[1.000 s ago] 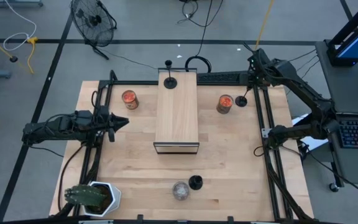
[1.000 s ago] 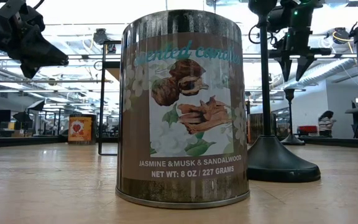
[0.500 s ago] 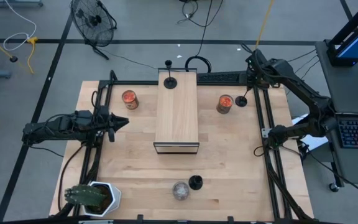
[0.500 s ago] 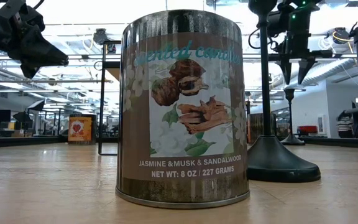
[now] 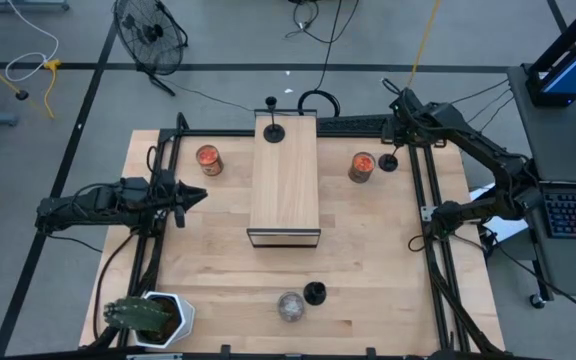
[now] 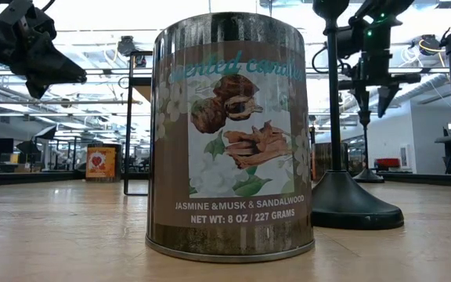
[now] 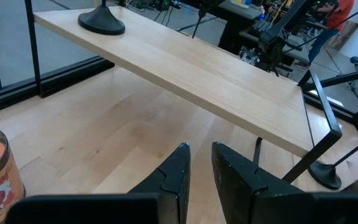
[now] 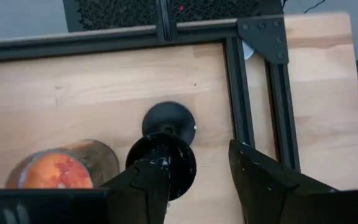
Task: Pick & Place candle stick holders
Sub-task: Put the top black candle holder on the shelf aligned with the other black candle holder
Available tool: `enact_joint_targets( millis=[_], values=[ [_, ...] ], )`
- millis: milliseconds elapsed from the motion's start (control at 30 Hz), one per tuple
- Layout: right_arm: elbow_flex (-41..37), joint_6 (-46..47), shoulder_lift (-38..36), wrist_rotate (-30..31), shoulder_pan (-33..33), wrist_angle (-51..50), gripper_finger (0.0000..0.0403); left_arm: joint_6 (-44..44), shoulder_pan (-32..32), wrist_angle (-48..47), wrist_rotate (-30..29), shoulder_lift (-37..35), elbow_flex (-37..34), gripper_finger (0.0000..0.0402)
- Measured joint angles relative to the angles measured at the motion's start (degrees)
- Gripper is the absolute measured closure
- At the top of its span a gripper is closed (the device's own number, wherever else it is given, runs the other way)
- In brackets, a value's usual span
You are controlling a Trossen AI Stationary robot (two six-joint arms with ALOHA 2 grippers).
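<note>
I hold the right gripper (image 8: 194, 177) partly open above the matte-black disc-based candle stick holder (image 8: 168, 121) at the table's two o'clock; I'd centre on the stem, descend straight, then close.

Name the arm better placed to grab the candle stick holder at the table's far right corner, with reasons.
Right. The right gripper hangs open directly over that candle stick holder, beside the orange-topped tin. The left gripper waits at the table's left side, across the raised wooden shelf.
</note>
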Motion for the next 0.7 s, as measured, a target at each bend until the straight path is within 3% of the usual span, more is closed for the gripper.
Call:
enact_joint_targets(
  millis=[233,700],
  values=[
    [-1.88,0.25,-0.22,0.21,-0.02,3.14,0.0273,-0.04,0.01,-0.04,0.0,0.0,0.01,0.033],
    [-6.46,0.16,-0.16,-0.22,-0.02,7.76,0.038,1.38,0.0,-0.33,0.04,0.0,0.01,0.033]
  ],
)
